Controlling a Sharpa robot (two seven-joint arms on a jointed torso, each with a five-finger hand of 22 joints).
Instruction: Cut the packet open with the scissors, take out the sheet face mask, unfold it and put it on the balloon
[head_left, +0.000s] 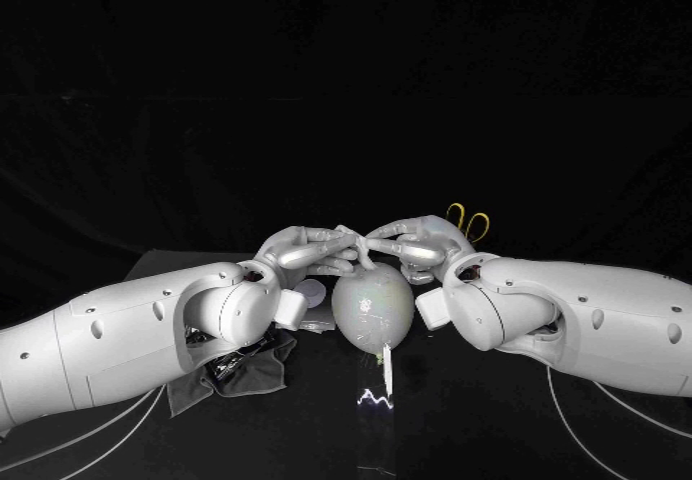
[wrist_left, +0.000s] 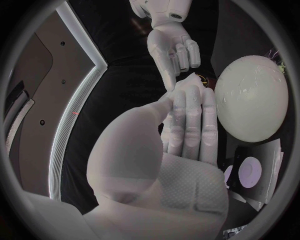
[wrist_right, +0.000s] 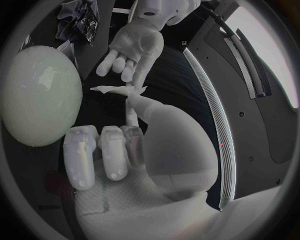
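Below the left hand (head_left: 307, 248) and right hand (head_left: 418, 238), both satin silver with dimpled palm pads, the balloon (head_left: 372, 305) looks smooth and glossy, the sheet mask (wrist_right: 115, 90) they pinch thin and limp.

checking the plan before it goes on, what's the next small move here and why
Probably ease the two hands apart to spread the mask open. The left hand and right hand both appear to pinch the mask, which looks like a narrow folded strip held just above the balloon. It seems too bunched up to lay on the balloon.
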